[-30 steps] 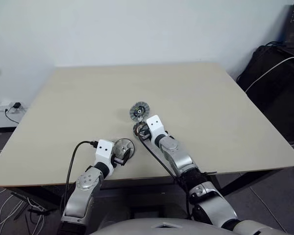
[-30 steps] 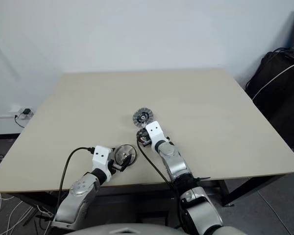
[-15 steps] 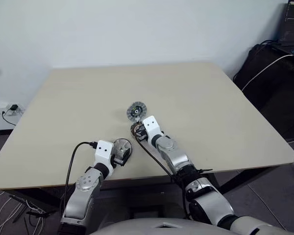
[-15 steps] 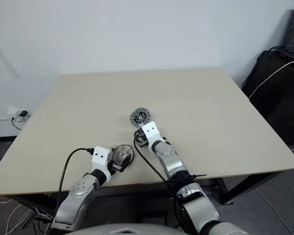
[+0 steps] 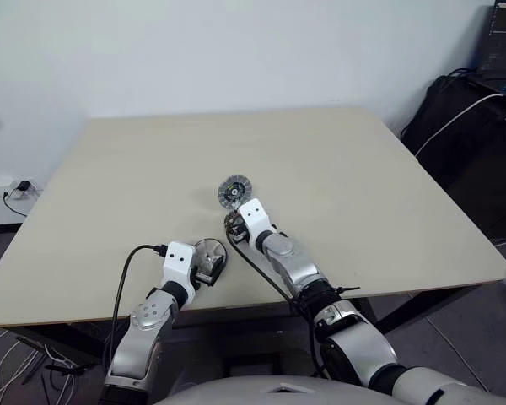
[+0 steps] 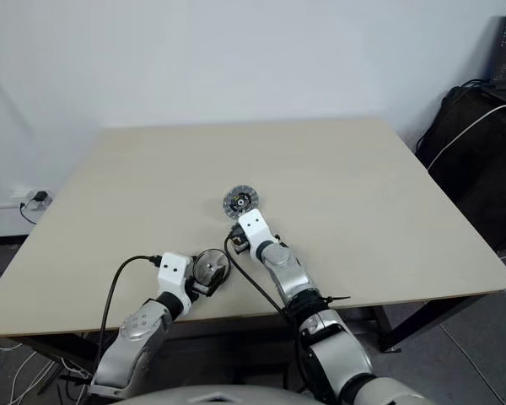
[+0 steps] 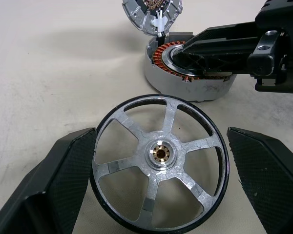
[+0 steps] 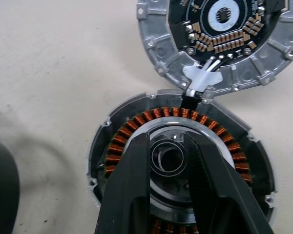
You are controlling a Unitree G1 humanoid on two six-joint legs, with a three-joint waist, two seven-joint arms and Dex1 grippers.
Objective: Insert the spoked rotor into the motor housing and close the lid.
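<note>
The spoked rotor [image 7: 159,195] is held tilted up at lower centre of the left wrist view, between the wide-spread fingers [image 7: 58,185] of the left gripper [image 7: 161,180] — gripped by its rim. Just above it sits the motor housing [image 8: 180,165], copper windings showing, with the right gripper [image 8: 167,146] nearly closed, its fingertips on the centre ring. The lid [image 8: 219,41] lies open at upper right of the right wrist view, joined to the housing's rim.
</note>
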